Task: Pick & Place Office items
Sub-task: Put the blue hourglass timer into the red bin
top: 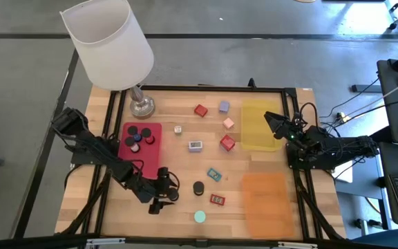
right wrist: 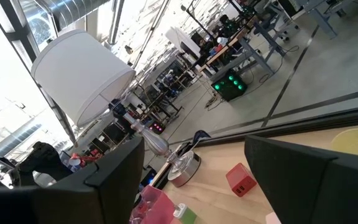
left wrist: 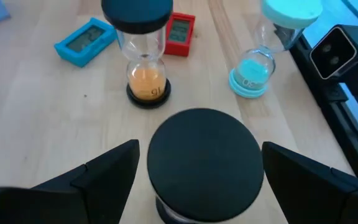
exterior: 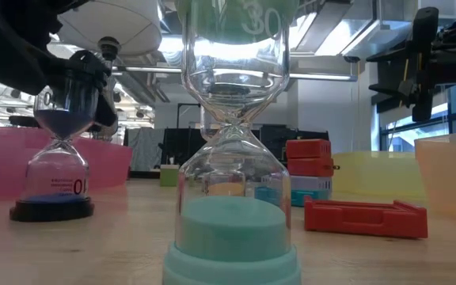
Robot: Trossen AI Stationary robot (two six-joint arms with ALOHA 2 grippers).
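Left gripper: near-left part of the table, just off the near edge of the red mat. Its fingers are spread, one on each side of the black cap of the blue-sand hourglass. You can see a gap on both sides in the left wrist view, so it is released, not gripping. The hourglass stands upright on the wood.

Right gripper: raised over the yellow mat at far right. Jaws apart and nothing between them.

Where you will find the other items:
- Orange-sand hourglass, black caps, upright, just right of the left gripper.
- Teal hourglass, upright, nearer the front edge, apart from the orange-sand one.
- Red timer, flat, right of the orange-sand hourglass.
- Teal timer, flat, a little farther back.
- White timer, flat, mid-table.
- Red block right of the white timer; pink block and lavender block behind it; a second red block far centre.
- Small white piece, left of the white timer; I cannot tell what it is.
- Round pieces, dark-capped, clustered on the red mat.

The orange mat lies near right. The lamp stands at far left.
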